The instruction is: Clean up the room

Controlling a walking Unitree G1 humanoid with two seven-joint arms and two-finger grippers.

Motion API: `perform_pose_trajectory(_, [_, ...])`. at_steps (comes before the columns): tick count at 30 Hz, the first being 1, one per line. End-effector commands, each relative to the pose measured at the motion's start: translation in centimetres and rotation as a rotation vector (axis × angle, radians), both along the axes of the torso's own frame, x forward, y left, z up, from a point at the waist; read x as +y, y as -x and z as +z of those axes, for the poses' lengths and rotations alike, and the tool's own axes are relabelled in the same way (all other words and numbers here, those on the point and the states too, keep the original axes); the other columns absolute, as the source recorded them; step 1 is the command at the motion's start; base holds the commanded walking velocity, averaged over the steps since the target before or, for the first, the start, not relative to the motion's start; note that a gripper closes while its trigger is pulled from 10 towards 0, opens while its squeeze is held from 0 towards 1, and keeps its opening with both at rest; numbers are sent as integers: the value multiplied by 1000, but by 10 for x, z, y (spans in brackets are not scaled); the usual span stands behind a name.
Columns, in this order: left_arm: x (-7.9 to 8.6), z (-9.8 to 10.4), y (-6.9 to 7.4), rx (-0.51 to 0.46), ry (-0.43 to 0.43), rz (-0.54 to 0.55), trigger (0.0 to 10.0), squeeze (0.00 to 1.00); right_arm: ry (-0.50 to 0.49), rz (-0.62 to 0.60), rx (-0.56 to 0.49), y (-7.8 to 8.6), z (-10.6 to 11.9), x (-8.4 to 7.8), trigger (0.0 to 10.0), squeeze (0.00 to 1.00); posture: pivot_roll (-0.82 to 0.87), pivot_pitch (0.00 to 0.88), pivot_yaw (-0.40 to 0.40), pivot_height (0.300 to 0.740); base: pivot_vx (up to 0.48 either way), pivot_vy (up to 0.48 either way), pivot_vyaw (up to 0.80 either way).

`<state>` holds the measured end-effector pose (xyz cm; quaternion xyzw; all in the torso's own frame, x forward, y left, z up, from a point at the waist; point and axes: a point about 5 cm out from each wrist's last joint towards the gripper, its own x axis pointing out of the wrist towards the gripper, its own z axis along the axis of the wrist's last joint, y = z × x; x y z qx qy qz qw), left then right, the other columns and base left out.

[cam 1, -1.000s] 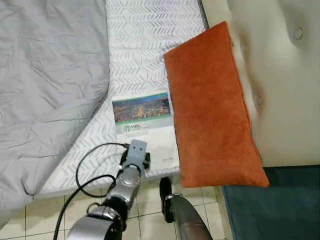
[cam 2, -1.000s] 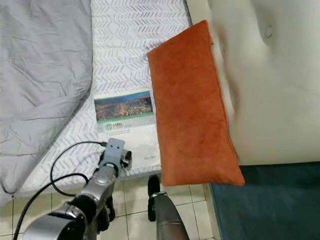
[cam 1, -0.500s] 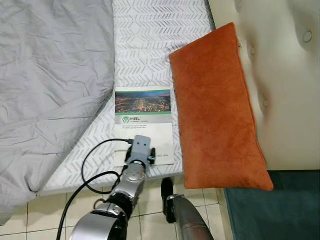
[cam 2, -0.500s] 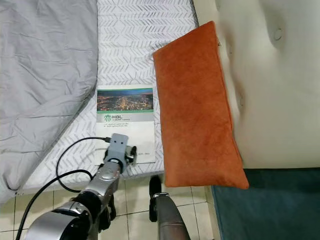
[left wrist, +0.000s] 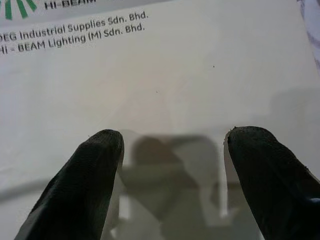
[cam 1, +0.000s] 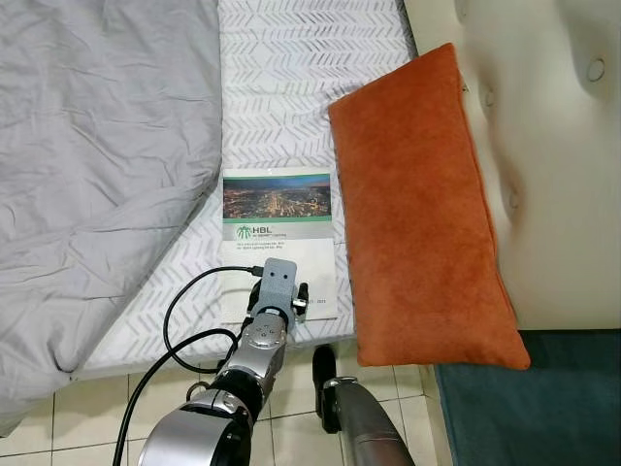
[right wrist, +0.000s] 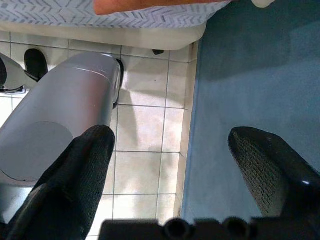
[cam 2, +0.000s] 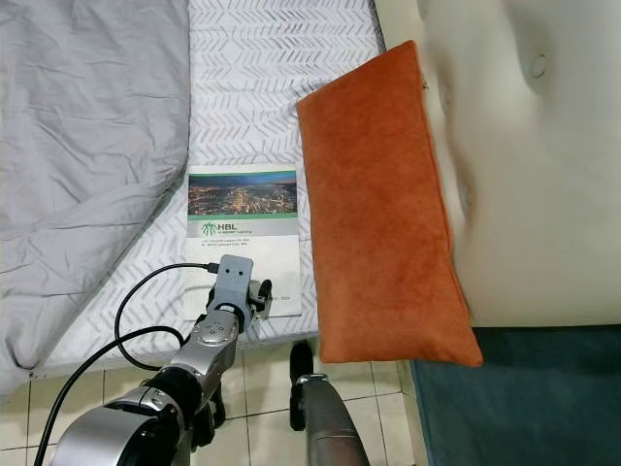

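Note:
A booklet [cam 1: 278,230] with a night city photo and a white lower half lies flat on the patterned mattress [cam 1: 291,78], near its front edge. My left arm reaches over the booklet's lower part. In the left wrist view my left gripper [left wrist: 172,150] is open, its fingertips [left wrist: 102,150] hovering just above the white page [left wrist: 165,85], casting a shadow on it. An orange pillow [cam 1: 417,214] lies beside the booklet, leaning on the cream headboard [cam 1: 553,146]. My right gripper [right wrist: 177,150] hangs open over the tiled floor.
A crumpled grey blanket [cam 1: 97,165] covers the bed's left side. A blue rug [cam 1: 524,398] lies on the floor at the right, beside pale tiles [right wrist: 145,130]. Black cables [cam 1: 175,340] loop from my left arm over the bed edge.
The view swung, then steadied. My left gripper has moved slightly forward and to the right over the booklet's lower edge. The booklet now lies straighter; the pillow lies as before.

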<state>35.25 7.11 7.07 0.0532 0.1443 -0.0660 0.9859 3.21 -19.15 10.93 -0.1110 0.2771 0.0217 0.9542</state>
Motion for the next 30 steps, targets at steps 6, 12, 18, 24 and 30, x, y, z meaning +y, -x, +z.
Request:
perform_pose_trajectory(6, [-3, -24, 15, 172, 195, 102, 10000, 0, 29, -16, 70, 13, -3, -5, 10000, 0, -468, 637, -168, 740, 0, 0, 0])
perform_pose_trajectory(12, [-18, -21, 15, 208, 261, 67, 10000, 0, 34, -22, 77, 15, -2, -5, 10000, 0, -480, 636, -165, 740, 0, 0, 0])
perform_pose_trajectory(18, [-38, -10, 13, 193, 270, -23, 10000, 0, 37, -29, 74, 15, -3, -5, 10000, 0, -471, 630, -154, 740, 0, 0, 0])
perform_pose_trajectory(24, [-39, -10, 13, 171, 207, -56, 10000, 0, 30, -29, 66, 12, -7, -3, 10000, 0, -459, 625, -144, 740, 0, 0, 0])
perform_pose_trajectory(30, [-24, -12, 12, 97, 125, -115, 10000, 0, -2, -33, 29, -6, -24, 0, 10000, 0, -370, 553, -93, 740, 0, 0, 0])
